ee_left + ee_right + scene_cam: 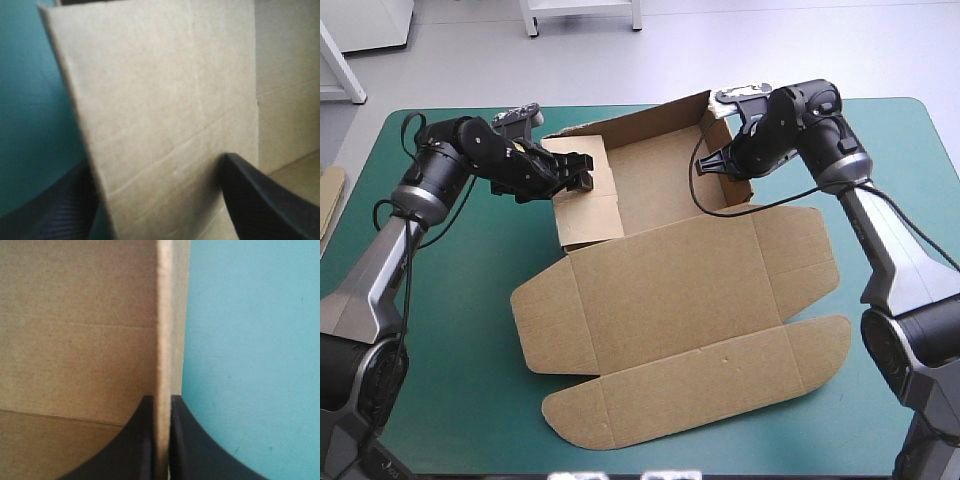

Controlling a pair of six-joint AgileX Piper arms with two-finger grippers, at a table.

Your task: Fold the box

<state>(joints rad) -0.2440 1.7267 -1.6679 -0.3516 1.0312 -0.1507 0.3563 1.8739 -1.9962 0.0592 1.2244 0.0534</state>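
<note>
**Operator:** Where is the box point(665, 185) right now?

**Spotter:** You have it in the middle of the teal-green cover point(450, 340). The tray half sits toward the far edge with its walls partly raised. The lid point(670, 300) lies flat toward the near edge, its flaps spread out on the cover.

**Operator:** And the left gripper point(578, 172)?

**Spotter:** It's at the tray's left side. In your left wrist view its black fingers point(265, 200) stand well apart, and an upright panel point(160, 110) of brown board rises between them. One finger is on the cover side of the panel and the other is on the tray side. You can't see either finger pressing the board, so take it as spread wide and gripping nothing.

**Operator:** The right gripper point(162, 400)?

**Spotter:** That one is at the tray's right wall point(167, 315), around its middle. Your right wrist view shows its fingers drawn almost together, with the wall's edge pinched between them. There is brown board to one side of the wall and bare cover to the other
</note>
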